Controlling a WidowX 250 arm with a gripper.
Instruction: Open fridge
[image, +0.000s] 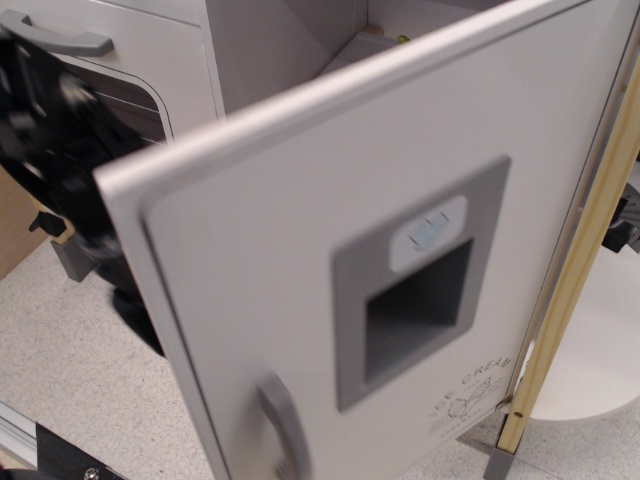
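Note:
The fridge door (260, 260) is a large white panel swung well open toward the camera, hinged at the right. Its grey bar handle (285, 425) is at the lower left and its grey dispenser panel (415, 290) with the ice-cube icon is at the centre. The "ICE CREAM" logo (478, 390) shows at the lower right. The fridge's grey inside (290, 45) shows above the door's top edge. My black gripper (75, 190) is blurred at the left, behind the door's free edge. Its fingers are partly hidden, so I cannot tell how they stand.
A white door with a barred window (135, 85) and a grey handle (60, 35) is at the upper left. A wooden post (570, 270) stands at the right, with a round white surface (600, 340) behind it. The floor (70, 370) is speckled.

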